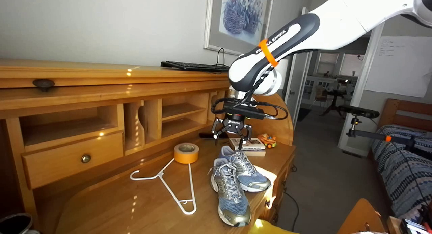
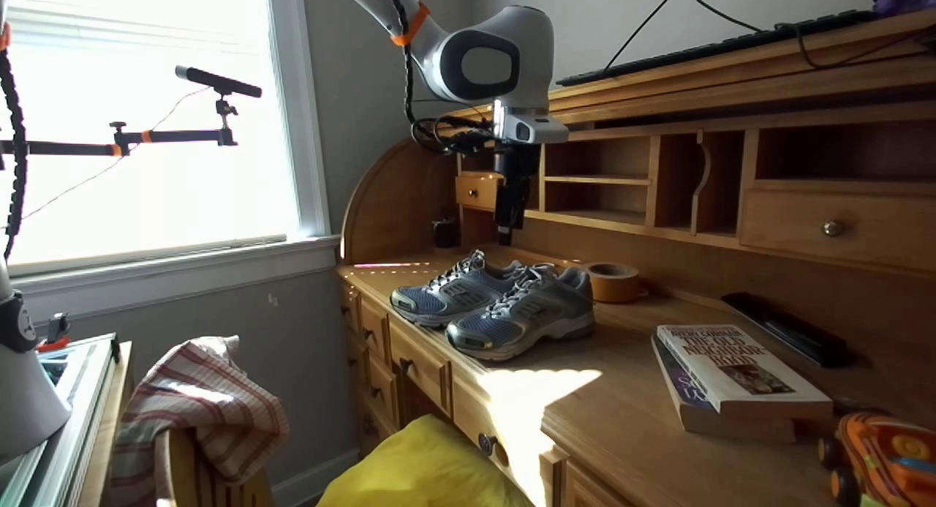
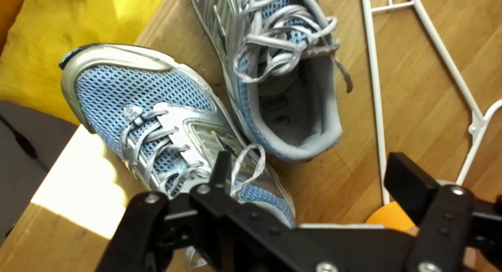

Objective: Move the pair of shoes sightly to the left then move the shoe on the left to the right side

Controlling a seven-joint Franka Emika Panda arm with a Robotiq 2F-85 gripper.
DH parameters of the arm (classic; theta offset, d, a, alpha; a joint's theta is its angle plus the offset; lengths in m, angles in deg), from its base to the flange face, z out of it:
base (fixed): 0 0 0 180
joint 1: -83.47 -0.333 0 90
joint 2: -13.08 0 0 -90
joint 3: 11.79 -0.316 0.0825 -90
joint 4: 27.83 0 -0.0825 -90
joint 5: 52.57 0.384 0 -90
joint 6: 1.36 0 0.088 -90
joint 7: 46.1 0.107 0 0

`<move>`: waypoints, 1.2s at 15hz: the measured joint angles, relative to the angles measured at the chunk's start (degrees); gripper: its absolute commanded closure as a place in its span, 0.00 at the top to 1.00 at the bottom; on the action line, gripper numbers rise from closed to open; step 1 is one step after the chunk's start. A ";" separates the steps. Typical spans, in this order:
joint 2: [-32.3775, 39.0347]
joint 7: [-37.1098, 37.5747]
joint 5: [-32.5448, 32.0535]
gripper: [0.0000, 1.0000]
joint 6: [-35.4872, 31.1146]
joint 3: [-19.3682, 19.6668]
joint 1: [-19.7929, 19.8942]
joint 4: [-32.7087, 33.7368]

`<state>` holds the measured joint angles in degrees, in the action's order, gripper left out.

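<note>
One bent arm (image 1: 319,33), spread tool (image 1: 228,144) pointing downward, two grey-blue sneakers (image 1: 235,187) below

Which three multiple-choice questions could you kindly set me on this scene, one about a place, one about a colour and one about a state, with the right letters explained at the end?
1. Where do the grey and light-blue mesh running shoes stand?
A) In a brown wooden cubbyhole
B) On the flat, light-brown wooden desktop
C) On the pale window sill

2. What colour is the thin-framed, triangular clothes hanger?
A) White
B) Red
C) Black

3. What state is the black, two-fingered end effector in?
A) Shut on a shoe
B) Shut on the hanger
C) Open

Right letters:
1: B, since both exterior views show the pair standing there.
2: A, since its bars show white in the wrist view.
3: C, since the wrist view shows its fingers wide apart, with nothing gripped between them.
</note>
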<state>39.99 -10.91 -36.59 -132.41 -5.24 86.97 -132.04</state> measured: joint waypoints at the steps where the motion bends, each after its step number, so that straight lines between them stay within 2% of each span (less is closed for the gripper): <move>1: 0.57 0.55 -0.32 1.00 -0.03 0.00 -0.48 0.02; 7: 3.98 1.12 -2.05 1.00 -3.48 -0.08 -2.56 0.13; 14: 7.15 0.75 -2.05 1.00 -10.86 -0.60 -3.09 0.84; 18: 7.79 0.73 -1.91 1.00 -11.77 -1.25 -3.14 1.24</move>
<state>47.78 -10.18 -38.51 -144.18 -6.49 83.83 -130.80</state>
